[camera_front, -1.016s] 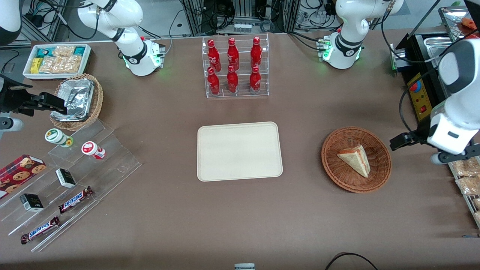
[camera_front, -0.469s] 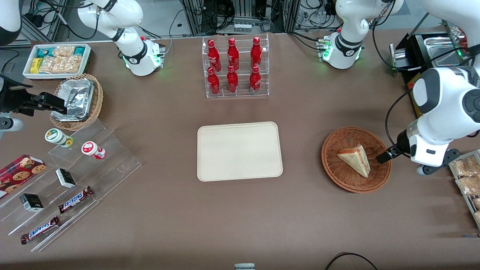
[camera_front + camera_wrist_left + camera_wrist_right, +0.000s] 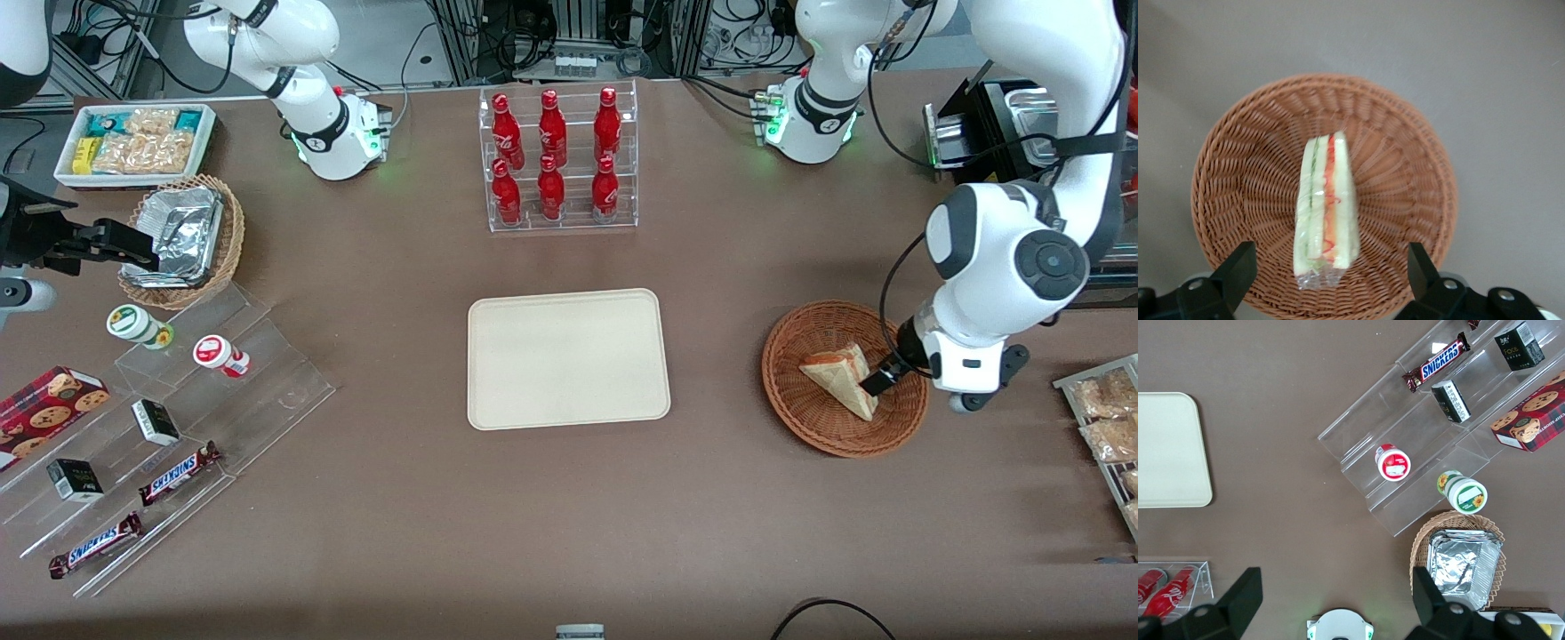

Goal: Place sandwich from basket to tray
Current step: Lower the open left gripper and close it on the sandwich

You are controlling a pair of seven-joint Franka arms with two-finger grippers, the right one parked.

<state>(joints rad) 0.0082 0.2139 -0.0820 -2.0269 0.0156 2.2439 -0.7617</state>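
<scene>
The sandwich (image 3: 840, 380) (image 3: 1326, 213), a clear-wrapped white wedge with an orange-red and green filling stripe, lies in the round reddish-brown wicker basket (image 3: 800, 418) (image 3: 1225, 173). My gripper (image 3: 880, 380) (image 3: 1328, 273) hangs open well above the basket. Its black fingers (image 3: 1238, 267) stand wide apart, one on each side of the sandwich's wrapped end, touching nothing. The cream-beige tray (image 3: 567, 358) (image 3: 1165, 450) lies bare at the table's middle, beside the basket toward the parked arm's end.
An acrylic rack of red bottles (image 3: 556, 160) stands farther from the front camera than the tray. Snack packets on a metal rack (image 3: 1102, 418) and a black machine (image 3: 996, 178) sit at the working arm's end. Acrylic steps with snacks (image 3: 178, 400) stand at the parked arm's end.
My arm has come down toward the basket, bringing the gripper lower over the sandwich. The sandwich and the basket have not moved.
</scene>
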